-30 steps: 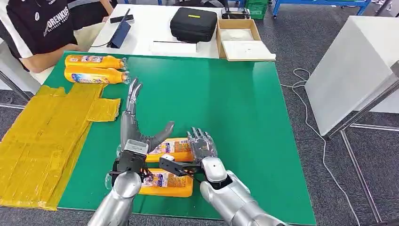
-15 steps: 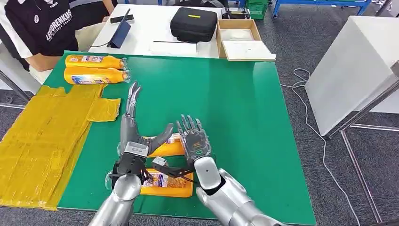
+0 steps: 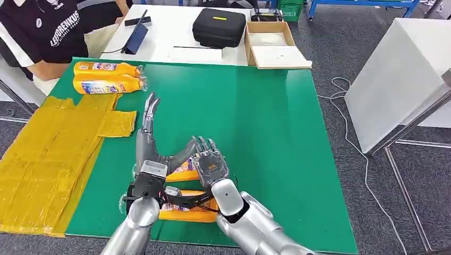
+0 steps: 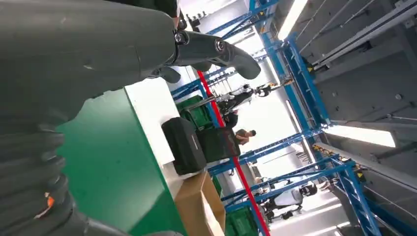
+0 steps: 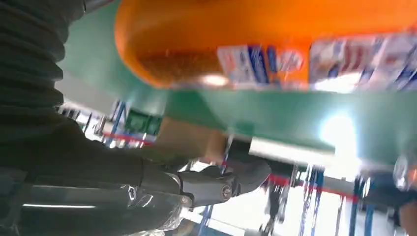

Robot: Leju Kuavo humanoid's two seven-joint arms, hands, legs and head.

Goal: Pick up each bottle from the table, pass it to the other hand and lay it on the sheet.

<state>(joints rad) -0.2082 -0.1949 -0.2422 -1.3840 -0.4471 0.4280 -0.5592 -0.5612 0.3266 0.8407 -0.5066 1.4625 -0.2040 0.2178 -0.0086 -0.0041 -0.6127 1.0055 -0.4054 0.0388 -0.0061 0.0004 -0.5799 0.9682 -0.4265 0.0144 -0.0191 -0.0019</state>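
Pick-up step, grasp not made. Right hand (image 3: 210,166) hovers, fingers spread, over two orange plastic bottles (image 3: 187,212) lying near edge of green table (image 3: 255,117). Left hand (image 3: 149,141) alongside, fingers apart, empty. Next: close on nearer bottle, then hand it over toward yellow sheet (image 3: 48,154) at 9 o'clock.

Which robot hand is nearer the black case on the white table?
Left. The left robot hand reaches up the green table toward the black case; the right robot hand sits lower, over the near bottles.
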